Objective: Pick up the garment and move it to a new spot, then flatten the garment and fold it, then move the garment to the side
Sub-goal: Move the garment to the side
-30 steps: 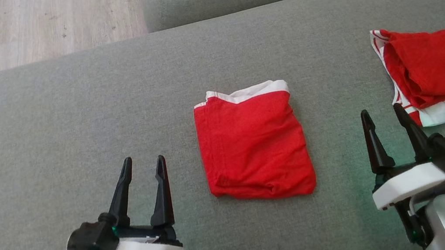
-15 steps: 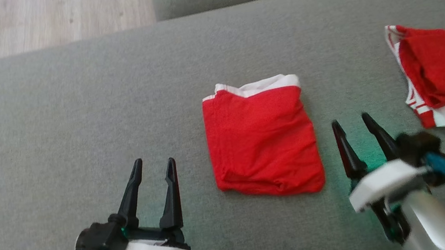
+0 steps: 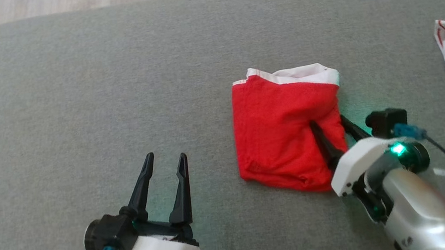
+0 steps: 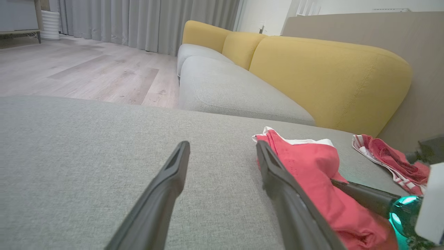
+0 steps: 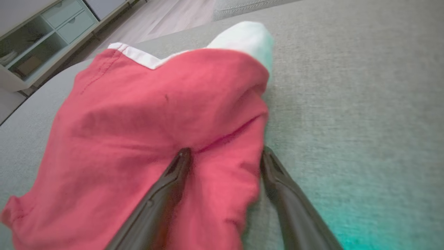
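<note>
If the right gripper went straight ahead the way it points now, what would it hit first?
The folded red garment: the right gripper has its jaws open astride the garment's right edge, one finger over the cloth, the other apparently over the grey cushion.

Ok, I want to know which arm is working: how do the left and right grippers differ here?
The left gripper sits over bare cushion, apart from the folded red garment; the right gripper straddles that garment's right edge, one finger on the fabric. In the head view the left gripper's fingers lean slightly right, the right gripper's lean left. Both are open.
</note>
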